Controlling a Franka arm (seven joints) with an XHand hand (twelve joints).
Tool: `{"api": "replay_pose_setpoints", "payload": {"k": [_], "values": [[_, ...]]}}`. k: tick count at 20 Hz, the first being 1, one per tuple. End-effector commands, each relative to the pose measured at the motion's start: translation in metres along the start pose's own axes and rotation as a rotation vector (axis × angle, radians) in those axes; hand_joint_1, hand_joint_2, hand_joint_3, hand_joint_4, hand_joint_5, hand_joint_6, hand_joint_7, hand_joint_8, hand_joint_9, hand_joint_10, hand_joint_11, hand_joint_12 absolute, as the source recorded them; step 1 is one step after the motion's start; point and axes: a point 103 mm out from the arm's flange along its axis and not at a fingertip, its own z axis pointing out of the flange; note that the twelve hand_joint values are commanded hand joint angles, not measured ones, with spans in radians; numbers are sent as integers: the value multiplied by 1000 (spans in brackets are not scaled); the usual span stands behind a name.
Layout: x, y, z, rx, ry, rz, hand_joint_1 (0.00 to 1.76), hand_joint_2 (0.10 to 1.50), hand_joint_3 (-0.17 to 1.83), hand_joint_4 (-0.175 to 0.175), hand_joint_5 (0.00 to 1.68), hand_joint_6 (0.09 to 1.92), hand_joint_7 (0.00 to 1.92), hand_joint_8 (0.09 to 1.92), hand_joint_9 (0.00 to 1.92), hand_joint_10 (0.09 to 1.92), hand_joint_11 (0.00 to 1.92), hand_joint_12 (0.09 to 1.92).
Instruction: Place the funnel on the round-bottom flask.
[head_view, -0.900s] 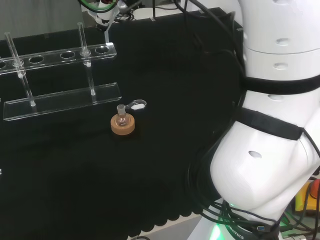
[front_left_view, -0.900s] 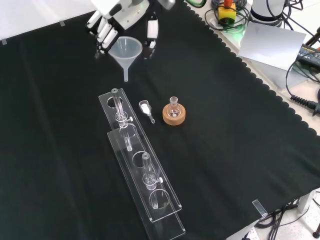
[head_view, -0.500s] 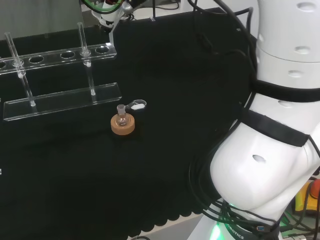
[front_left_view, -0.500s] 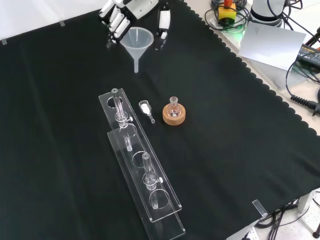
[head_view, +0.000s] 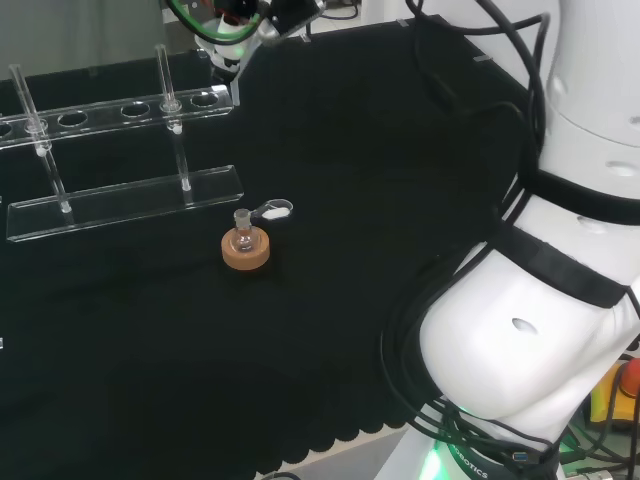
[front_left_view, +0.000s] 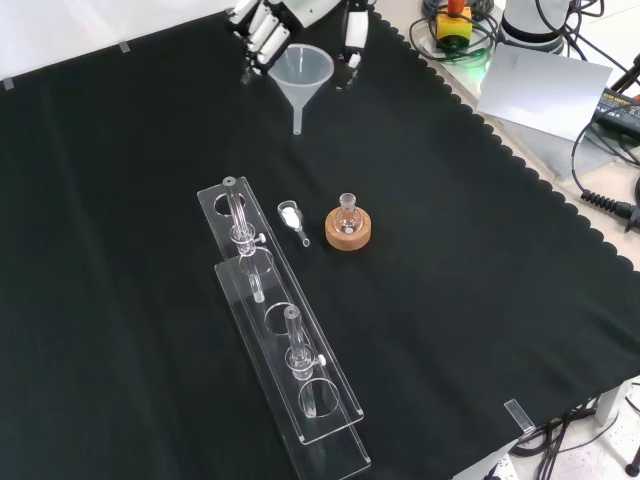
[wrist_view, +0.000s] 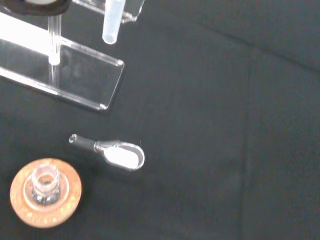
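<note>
A clear plastic funnel (front_left_view: 304, 72) hangs in the air at the top of the front view, its stem pointing down, with the hand (front_left_view: 300, 12) holding its cone. Part of the hand (head_view: 245, 22) is at the top edge of the head view. The funnel's stem tip (wrist_view: 111, 24) is in the wrist view. A small round-bottom flask (front_left_view: 347, 215) stands upright in a cork ring (front_left_view: 348, 230) mid-cloth, well below the funnel in the front view. The flask (head_view: 241, 233) and the flask (wrist_view: 45, 183) on its ring also show in the head and wrist views.
A clear acrylic test-tube rack (front_left_view: 280, 325) with tubes standing in it lies left of the flask in the front view. A small glass scoop of white powder (front_left_view: 293, 219) lies between rack and flask. The cloth's scalloped edge (front_left_view: 520, 165) runs along the right.
The hand has carried the funnel to the right and slightly up in the front view. In the head view the arm's links have swung right. The flask, scoop and rack have not moved.
</note>
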Motion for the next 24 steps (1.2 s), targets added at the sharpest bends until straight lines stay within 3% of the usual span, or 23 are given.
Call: {"api": "replay_pose_setpoints", "payload": {"k": [1, 14, 24], "values": [[8, -19, 31, 16, 13, 17, 715, 754, 471, -39, 528, 87, 485, 662, 680, 540, 238, 1379], [28, -8, 83, 57, -5, -21, 718, 750, 478, -39, 530, 87, 485, 664, 679, 540, 242, 1376], [41, -3, 103, 53, -13, -27, 719, 749, 481, -40, 526, 87, 480, 664, 678, 541, 246, 1373]]}}
